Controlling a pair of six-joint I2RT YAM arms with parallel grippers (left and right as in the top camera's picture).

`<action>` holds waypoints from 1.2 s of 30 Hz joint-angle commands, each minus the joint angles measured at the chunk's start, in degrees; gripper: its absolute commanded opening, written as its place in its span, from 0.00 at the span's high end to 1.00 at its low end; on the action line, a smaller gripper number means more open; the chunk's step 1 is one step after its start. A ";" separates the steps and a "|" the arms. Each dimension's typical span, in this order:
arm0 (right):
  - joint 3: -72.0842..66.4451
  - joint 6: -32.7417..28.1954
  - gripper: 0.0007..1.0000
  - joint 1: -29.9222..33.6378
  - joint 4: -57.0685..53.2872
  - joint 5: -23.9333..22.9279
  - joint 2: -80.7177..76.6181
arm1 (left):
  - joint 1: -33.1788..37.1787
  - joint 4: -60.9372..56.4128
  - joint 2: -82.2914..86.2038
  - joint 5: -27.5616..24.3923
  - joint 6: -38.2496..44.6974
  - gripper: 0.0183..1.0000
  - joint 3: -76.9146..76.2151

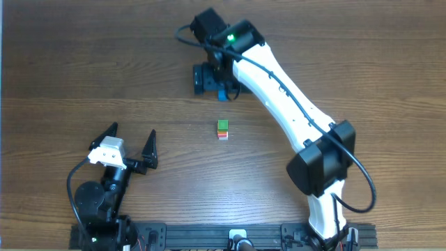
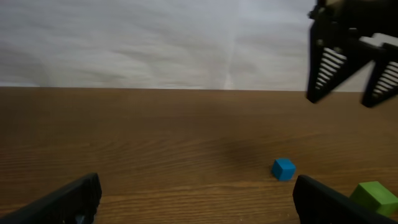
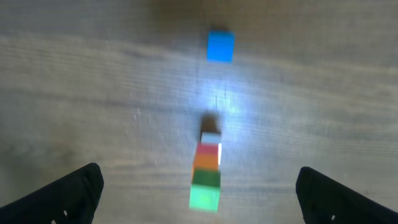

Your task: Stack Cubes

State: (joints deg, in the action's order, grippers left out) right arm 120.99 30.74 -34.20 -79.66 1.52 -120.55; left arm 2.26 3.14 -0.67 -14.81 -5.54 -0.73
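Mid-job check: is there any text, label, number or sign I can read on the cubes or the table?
None: no words, numbers or signs can be read on the blue cube, the stack or the table.

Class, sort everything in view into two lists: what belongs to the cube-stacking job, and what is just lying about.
Belongs to the job: blue cube, lying alone; stack of cubes, green on top; right gripper, open; left gripper, open.
Just there: wooden table; pale wall behind.
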 commanded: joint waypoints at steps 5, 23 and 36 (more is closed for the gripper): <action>5.60 -3.65 0.01 2.36 -1.38 -0.48 -11.63 | -0.22 -0.17 0.39 -0.17 0.83 0.00 0.42; 5.57 -5.09 0.01 2.60 4.57 -1.18 -21.35 | -0.22 -0.17 0.39 -0.15 0.83 0.00 0.42; 5.40 -3.19 0.07 3.41 6.86 -3.41 -22.62 | -0.22 -0.17 0.39 -0.15 0.83 0.00 0.42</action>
State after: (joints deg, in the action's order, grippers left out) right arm 125.58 26.37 -31.55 -72.75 0.21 -142.58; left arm 2.26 3.11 -0.67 -14.79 -5.54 -0.73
